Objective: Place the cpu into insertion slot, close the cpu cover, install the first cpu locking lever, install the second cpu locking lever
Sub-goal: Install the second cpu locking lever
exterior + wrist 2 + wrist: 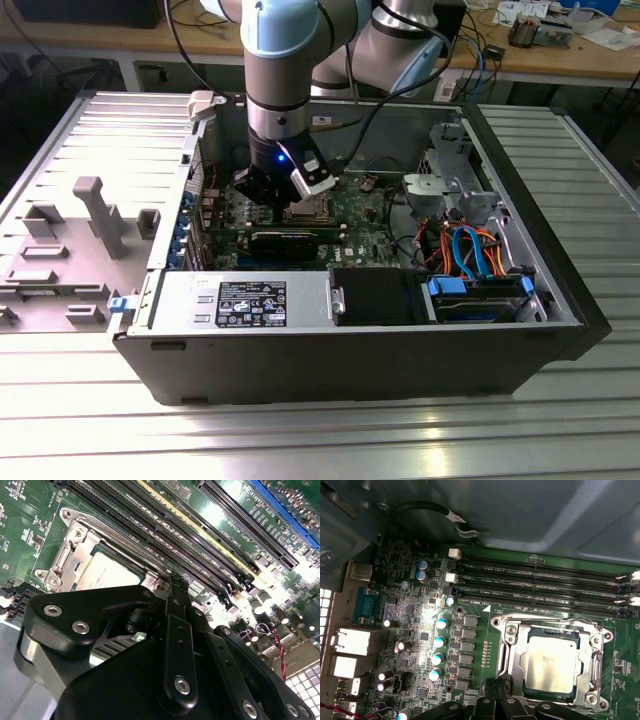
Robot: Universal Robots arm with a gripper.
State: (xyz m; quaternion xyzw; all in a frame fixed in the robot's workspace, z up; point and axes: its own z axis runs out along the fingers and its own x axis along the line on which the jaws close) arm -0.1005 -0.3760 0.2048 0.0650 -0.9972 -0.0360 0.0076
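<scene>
The cpu (552,662) lies flat in the insertion slot (310,210) on the green board, its pale face showing through the window of the cpu cover (512,652). The cover lies down over the chip. In the second wrist view the cpu (107,572) and cover (70,555) sit just beyond my gripper (172,592). Its black fingers (177,630) are pressed together, with their tip at the end of a silver locking lever (115,542) that runs along the socket's edge. In the exterior view my gripper (272,195) hangs low over the board beside the socket.
Long black memory slots (540,587) run beside the socket. Capacitors (440,642) and rear ports (355,642) stand on its other side. The case walls (330,370), power supply (250,300), drive cage (450,180) and cable bundle (465,250) crowd the board.
</scene>
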